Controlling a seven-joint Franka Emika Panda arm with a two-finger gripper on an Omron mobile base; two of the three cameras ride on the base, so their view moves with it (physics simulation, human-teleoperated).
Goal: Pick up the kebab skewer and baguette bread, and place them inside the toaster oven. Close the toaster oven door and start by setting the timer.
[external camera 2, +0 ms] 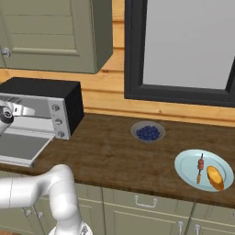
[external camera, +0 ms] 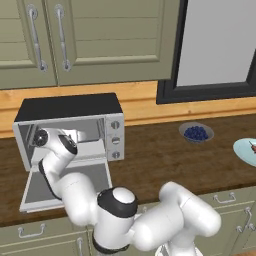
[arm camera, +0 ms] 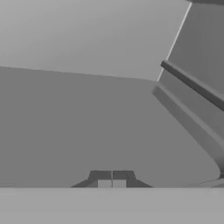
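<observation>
Boxy silver-grey toaster oven point(external camera: 75, 127) with black top sits at the left of the dark wood table point(external camera 2: 110, 156); its grey glass door point(external camera: 65, 185) is dropped flat open. Arm reaches into the cavity. Gripper point(arm camera: 111, 178) jaws closed, tips together, nothing between them, facing the bare grey interior. Kebab skewer point(external camera 2: 200, 168) with reddish chunks and stubby golden baguette bread point(external camera 2: 215, 177) lie side by side on a pale blue plate point(external camera 2: 188, 167), far right. Bowl of dark blueberries point(external camera 2: 148, 132) in between.
</observation>
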